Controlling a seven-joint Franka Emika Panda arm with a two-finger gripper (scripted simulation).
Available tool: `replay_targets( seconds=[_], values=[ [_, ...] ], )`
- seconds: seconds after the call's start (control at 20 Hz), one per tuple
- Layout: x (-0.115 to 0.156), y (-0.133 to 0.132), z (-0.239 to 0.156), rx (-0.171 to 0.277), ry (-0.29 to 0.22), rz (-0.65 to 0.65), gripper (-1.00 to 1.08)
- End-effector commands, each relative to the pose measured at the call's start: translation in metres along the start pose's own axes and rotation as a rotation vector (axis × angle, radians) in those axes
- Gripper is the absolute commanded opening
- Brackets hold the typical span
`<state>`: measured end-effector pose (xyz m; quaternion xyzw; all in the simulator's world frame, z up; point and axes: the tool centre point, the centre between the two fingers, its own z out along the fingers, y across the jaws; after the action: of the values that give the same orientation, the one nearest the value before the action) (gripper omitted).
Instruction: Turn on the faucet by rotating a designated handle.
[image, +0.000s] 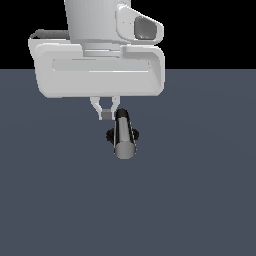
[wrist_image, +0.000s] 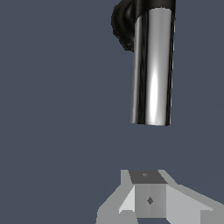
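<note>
The grey metallic cylindrical handle (image: 124, 135) with its flat round end facing the exterior camera lay near the middle of the exterior view, running from its dark joint at about 12 o'clock down to its round end at 6 o'clock. It belonged to the small faucet (image: 122, 135), whose black round ridged base (image: 109, 135) peeked out at 9 and 3 o'clock on either side of the bar. In the wrist view the bar appeared as a shiny upright cylinder joined to a black elbow (wrist_image: 124, 24), apart from the fingertips. The faucet sat on a plain slate-grey table (image: 200, 200). Just at 10 o'clock of the handle's far end hung the white robot gripper (image: 106, 114), its two slim fingers drawn in close to each other with a small grey pad block between their tips and nothing pinched. The pad seemed just beside the handle's dark end; actual contact could not be told. Above it sat the wide white hand body (image: 100, 70) of the arm.
</note>
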<state>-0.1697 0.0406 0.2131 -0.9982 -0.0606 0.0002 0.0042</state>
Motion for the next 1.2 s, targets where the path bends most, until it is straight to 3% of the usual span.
replay_targets(
  seconds=[0.0,0.6,1.15],
  values=[
    [0.006,-0.002,0.019,-0.001,0.001,-0.009,-1.0],
    [0.032,-0.01,0.087,-0.005,0.0,-0.041,-1.0],
    [0.041,-0.012,0.108,-0.008,0.0,-0.05,-1.0]
  ],
)
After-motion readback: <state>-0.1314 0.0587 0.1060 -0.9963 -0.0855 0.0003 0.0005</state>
